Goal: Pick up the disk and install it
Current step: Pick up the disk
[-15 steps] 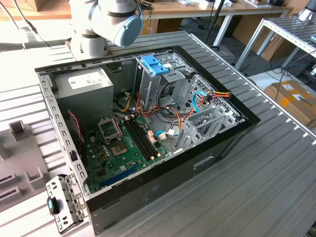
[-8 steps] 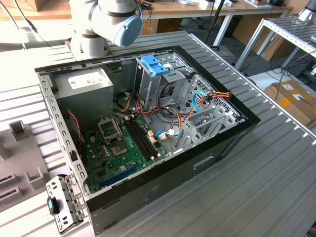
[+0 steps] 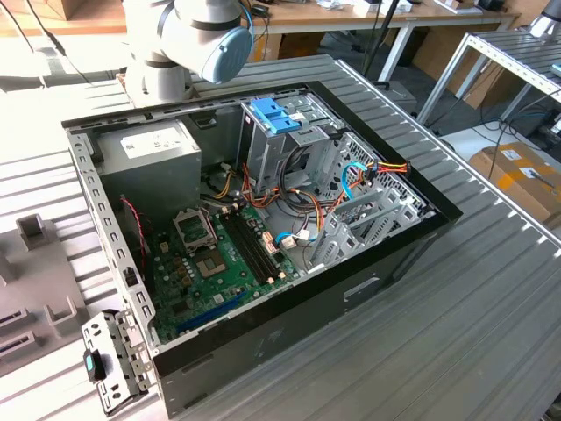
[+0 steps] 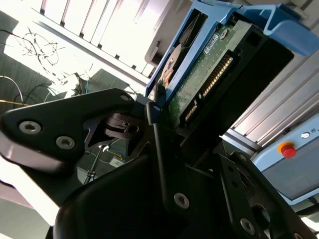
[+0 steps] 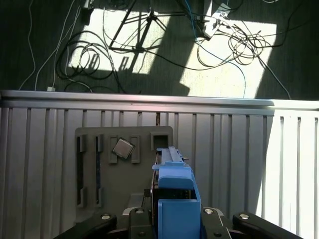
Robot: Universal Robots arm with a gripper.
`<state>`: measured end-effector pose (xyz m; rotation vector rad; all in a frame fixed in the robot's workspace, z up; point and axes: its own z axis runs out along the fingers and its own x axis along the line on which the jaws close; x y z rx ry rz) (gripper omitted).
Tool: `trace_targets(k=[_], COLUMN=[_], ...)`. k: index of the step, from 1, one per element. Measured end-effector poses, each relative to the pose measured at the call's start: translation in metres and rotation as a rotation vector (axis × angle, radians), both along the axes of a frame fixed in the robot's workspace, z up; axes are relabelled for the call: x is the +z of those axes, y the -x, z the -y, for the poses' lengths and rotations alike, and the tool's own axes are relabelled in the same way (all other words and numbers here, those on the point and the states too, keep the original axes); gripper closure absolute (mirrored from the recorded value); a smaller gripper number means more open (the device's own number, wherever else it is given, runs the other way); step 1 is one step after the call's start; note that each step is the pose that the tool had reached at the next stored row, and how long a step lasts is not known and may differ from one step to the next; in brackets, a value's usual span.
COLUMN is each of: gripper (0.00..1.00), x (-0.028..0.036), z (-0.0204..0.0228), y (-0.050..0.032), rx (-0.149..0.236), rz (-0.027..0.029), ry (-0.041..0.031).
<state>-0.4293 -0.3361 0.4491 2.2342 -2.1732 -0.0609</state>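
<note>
In both wrist views my gripper (image 5: pixel 172 226) is shut on the disk, which sits inside a bright blue plastic bracket (image 5: pixel 177 199). The second wrist view shows the disk's (image 4: pixel 199 84) green circuit-board side and its row of connector pins, with black fingers (image 4: pixel 164 149) clamped at its near end. The first wrist view has the disk's dark end (image 5: pixel 168 155) sticking out of the bracket, high above a ribbed metal table. In the exterior view the arm's (image 3: pixel 188 35) base and elbow stand behind the open computer case (image 3: pixel 412 175).
Inside the case are a grey power supply (image 3: pixel 149 149), a green motherboard (image 3: pixel 210 254), bundled cables and a drive cage topped by another blue bracket (image 3: pixel 273 114). Below the gripper lies a grey slotted tray (image 5: pixel 94 169) holding a square chip (image 5: pixel 122 148). Cables cover the floor beyond the table.
</note>
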Motion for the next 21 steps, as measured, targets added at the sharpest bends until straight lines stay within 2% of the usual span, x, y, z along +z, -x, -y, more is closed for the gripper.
trace_targets(k=[21], gripper=[0.64], x=[0.0155], z=[0.0], y=[-0.0008], rx=[0.0], rz=[0.0001], ry=[0.0])
